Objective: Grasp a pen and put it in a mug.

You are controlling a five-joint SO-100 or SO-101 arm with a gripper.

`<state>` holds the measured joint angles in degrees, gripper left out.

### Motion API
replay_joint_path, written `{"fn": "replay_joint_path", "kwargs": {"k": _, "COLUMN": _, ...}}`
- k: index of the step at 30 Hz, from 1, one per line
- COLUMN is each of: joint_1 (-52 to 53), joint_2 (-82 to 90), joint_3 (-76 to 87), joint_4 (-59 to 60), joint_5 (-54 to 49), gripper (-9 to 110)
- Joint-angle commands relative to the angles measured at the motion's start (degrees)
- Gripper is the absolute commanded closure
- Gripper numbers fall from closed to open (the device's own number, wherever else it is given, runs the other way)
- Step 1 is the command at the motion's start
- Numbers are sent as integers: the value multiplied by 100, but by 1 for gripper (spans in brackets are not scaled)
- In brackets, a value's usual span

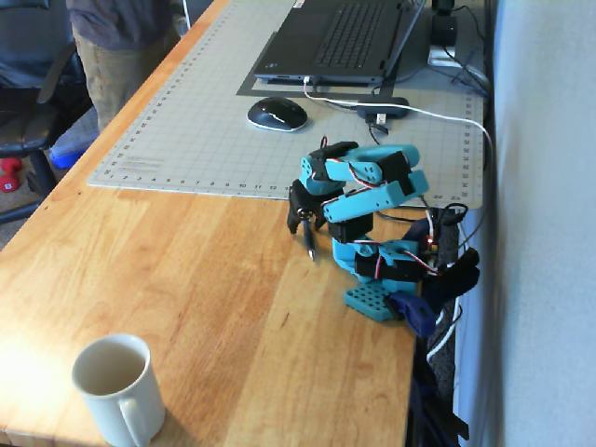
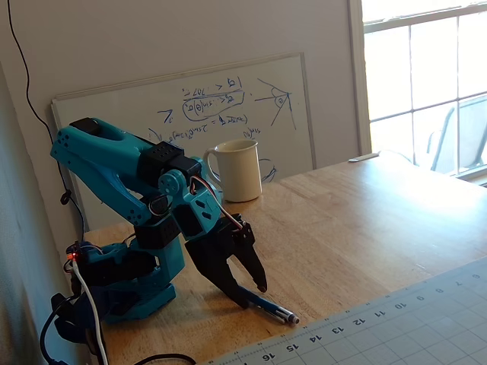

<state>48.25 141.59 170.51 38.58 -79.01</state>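
Wooden tabletop [image 1: 186, 279] carried the whole arrangement, with a gridded cutting mat [image 1: 205, 121] over its far part, and a laptop [image 1: 340, 37] and computer mouse [image 1: 277, 114] on that mat. A whiteboard [image 2: 228, 114] leaned against the wall in one fixed view only.

The pen [image 2: 266, 306] lay flat on the bare wood just short of the mat's edge, close to the arm's base [image 2: 133, 293]. It was judged light, rigid and smooth-barrelled, so liable to roll or slip; a hold across the middle of the barrel would balance it best for tipping upright.

The gripper [image 2: 253, 296] stood lowered over the pen with its fingers spread, one to either side of the barrel's rear part. No pinch was evident.

The mug [image 1: 116, 391] stood upright at the near corner of the table, well apart from the pen, with its handle facing the camera in the higher fixed view.

That higher fixed view showed the open mouth of the mug and the full gap between mug and pen [image 1: 309, 244], but the gripper hid the rear of the barrel. The low fixed view showed the spread fingers straddling the pen and its clicker end, though not the mug's interior.
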Motion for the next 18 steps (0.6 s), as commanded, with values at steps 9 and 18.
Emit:
{"fn": "replay_joint_path", "kwargs": {"k": 9, "joint_1": -237, "joint_2": -18, "joint_3": 193, "joint_4": -791, "joint_5": -44, "gripper": 85}}
{"fn": "replay_joint_path", "kwargs": {"k": 18, "joint_1": -519, "joint_2": 53, "joint_3": 185, "joint_4": -800, "joint_5": 44, "gripper": 101}}
